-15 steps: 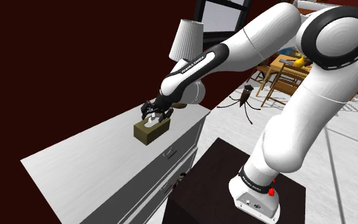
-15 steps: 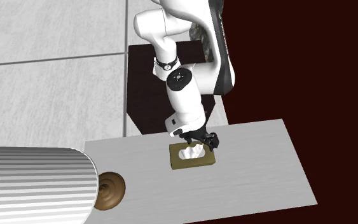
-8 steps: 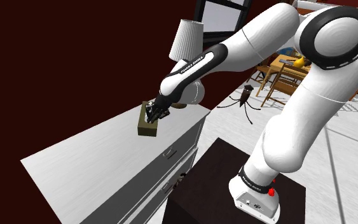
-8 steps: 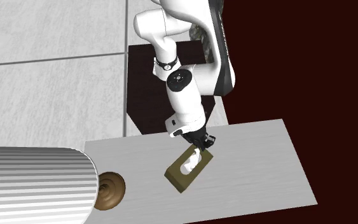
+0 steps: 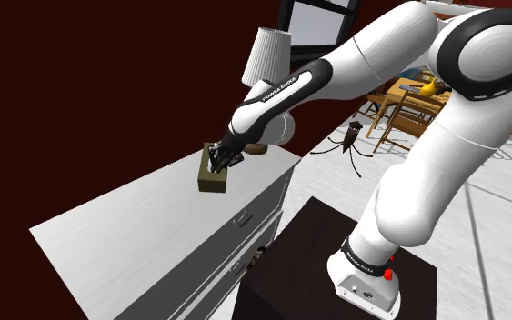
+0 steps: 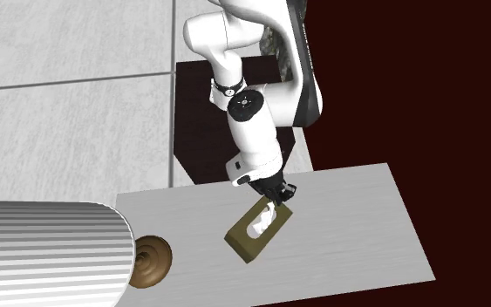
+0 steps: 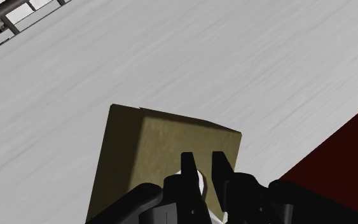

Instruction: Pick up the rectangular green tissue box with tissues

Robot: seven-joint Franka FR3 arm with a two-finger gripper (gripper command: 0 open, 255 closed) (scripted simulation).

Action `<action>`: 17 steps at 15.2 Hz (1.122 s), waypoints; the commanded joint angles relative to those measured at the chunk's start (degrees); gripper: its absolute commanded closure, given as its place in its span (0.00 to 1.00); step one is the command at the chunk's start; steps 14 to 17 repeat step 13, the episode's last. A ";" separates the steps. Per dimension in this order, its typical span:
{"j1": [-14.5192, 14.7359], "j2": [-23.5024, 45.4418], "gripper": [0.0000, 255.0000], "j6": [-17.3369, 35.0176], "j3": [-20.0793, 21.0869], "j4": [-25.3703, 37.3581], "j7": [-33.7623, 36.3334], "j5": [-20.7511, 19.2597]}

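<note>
The olive-green tissue box (image 5: pixel 212 175) lies flat and at a slant on the white dresser top (image 5: pixel 126 227), with white tissue (image 7: pixel 194 181) sticking out of its slot. My black gripper (image 5: pixel 225 162) is shut at one end of the box, its fingers pinching the tissue and the slot edge. From above, the box (image 6: pixel 252 237) slants away from the gripper (image 6: pixel 271 203) towards the lamp. Along the hand, the two fingers stand close together over the box (image 7: pixel 158 149), gripper (image 7: pixel 201 160) clasping the tissue.
A lamp with a white ribbed shade (image 5: pixel 267 53) and a brown base (image 6: pixel 152 262) stands at the dresser's far end. Drawer fronts (image 5: pixel 245 241) face the dark stand (image 5: pixel 308 264). A dark red wall runs behind the dresser. Wooden chairs (image 5: pixel 408 105) stand across the room.
A second ago the box lay flat with open fingers over its tissue. The fingers shut and the box swung round, still flat on the dresser top; in the last half second it barely moved.
</note>
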 commanded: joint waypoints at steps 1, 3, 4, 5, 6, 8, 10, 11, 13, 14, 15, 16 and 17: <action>-0.42 -1.55 1.00 -1.65 0.11 0.17 1.90 -1.98; -0.87 -2.91 1.00 -3.24 0.23 0.45 3.30 -3.47; -1.08 -3.57 1.00 -4.04 0.28 0.62 3.94 -4.15; -1.29 -4.21 1.00 -4.85 0.33 0.81 4.54 -4.78; -1.49 -4.84 1.00 -5.66 0.40 1.02 5.11 -5.38; -1.89 -6.05 1.00 -7.29 0.51 1.49 6.16 -6.46; -2.24 -7.20 1.00 -8.94 0.60 2.02 7.12 -7.43; -2.42 -7.75 1.00 -9.76 0.65 2.31 7.56 -7.87; -2.45 -7.83 1.00 -9.89 0.66 2.36 7.63 -7.94; -2.45 -7.83 1.00 -9.89 0.66 2.36 7.63 -7.94; -2.45 -7.83 1.00 -9.89 0.66 2.36 7.63 -7.94; -2.45 -7.83 1.00 -9.89 0.66 2.36 7.63 -7.94; -2.45 -7.83 1.00 -9.89 0.66 2.36 7.63 -7.94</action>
